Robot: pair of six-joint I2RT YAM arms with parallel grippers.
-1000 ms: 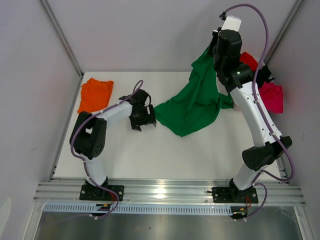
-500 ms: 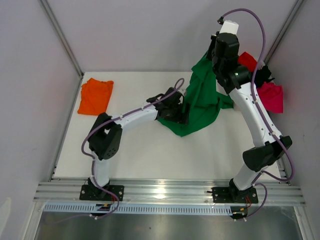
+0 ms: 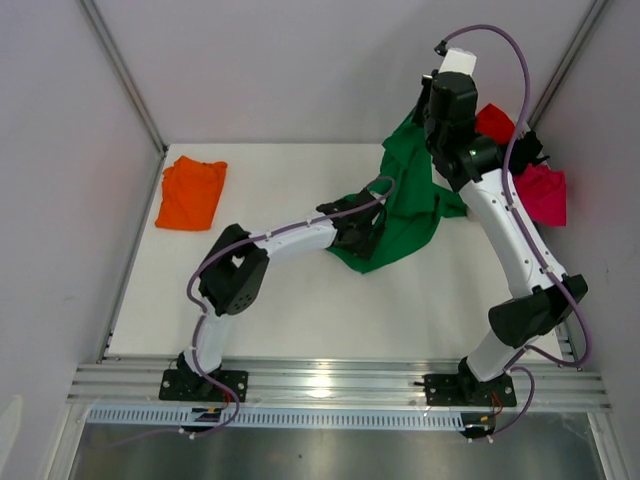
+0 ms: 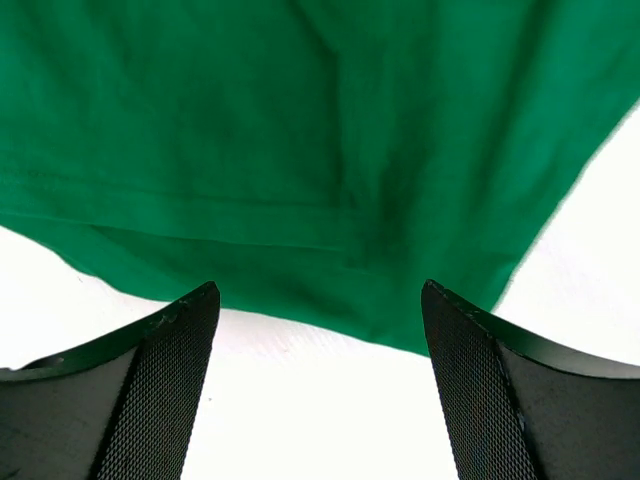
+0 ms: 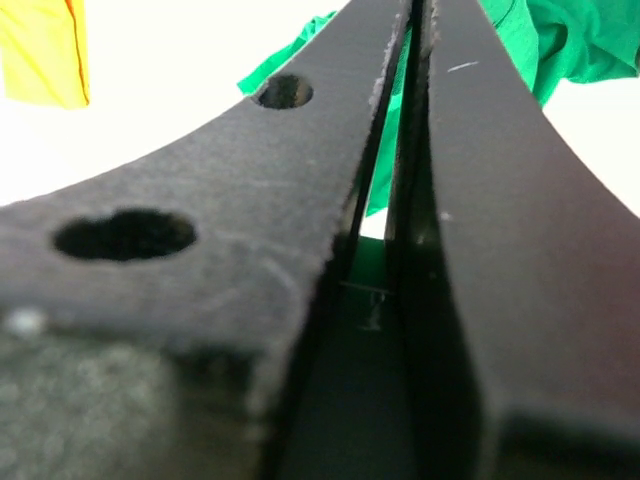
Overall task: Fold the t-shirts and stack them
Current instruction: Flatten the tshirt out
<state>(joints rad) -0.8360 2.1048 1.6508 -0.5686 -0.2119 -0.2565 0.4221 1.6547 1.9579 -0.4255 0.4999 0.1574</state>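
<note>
Since a second ago the left arm has stretched rightward from mid-surface to the green shirt, and the shirt's left flap now lies partly hidden under the arm.

At far left, an orange shirt (image 3: 191,192) lies folded on the white surface (image 3: 300,300), at its back left corner, well apart from both arms.

Right of centre, the left end effector (image 3: 362,232) sits at the lower left edge of the green shirt (image 3: 405,215). In the left wrist view, the left end effector (image 4: 320,300) has its fingers (image 4: 165,380) spread wide with nothing between them, and the hem of the green shirt (image 4: 330,130) lies just ahead of the tips.

Further right, the right end effector (image 3: 430,110) is raised high, with the green shirt hanging from it down to the surface. In the right wrist view, the right end effector (image 5: 410,30) is clamped tight on a thin strip of green shirt (image 5: 570,40).

At far right, behind the right arm, a red shirt (image 3: 495,122) and a magenta shirt (image 3: 545,192) lie bunched near the surface's back right corner.
</note>
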